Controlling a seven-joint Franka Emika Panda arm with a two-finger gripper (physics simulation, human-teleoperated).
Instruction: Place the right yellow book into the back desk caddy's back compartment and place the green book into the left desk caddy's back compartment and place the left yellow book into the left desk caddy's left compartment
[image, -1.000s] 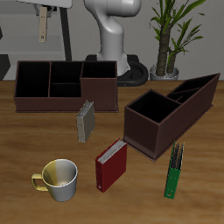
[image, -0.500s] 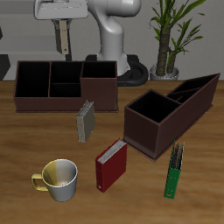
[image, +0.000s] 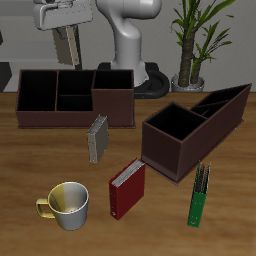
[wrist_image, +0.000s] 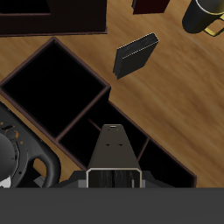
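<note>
The tool (image: 63, 28) is clamped on the right yellow book (image: 67, 50), high above the back caddy (image: 60, 115), so nothing is placed yet. The left yellow book (image: 97, 138) stands on the bench (image: 25, 160), and the green book (image: 200, 193) lies near the left caddy (image: 172, 145); both wait.

1. Back desk caddy (image: 70, 100): dark brown.
2. Left desk caddy (image: 195, 125): dark brown.
3. Green book (image: 199, 195): green.
4. Red book (image: 127, 189): red cover.
5. Mug (image: 66, 205): grey and yellow.
6. Left yellow book (image: 98, 138): grey-tan, pale striped edges.

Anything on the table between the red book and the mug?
No. In the exterior view, only bare wood lies between the red book and the mug; they stand apart.
</note>
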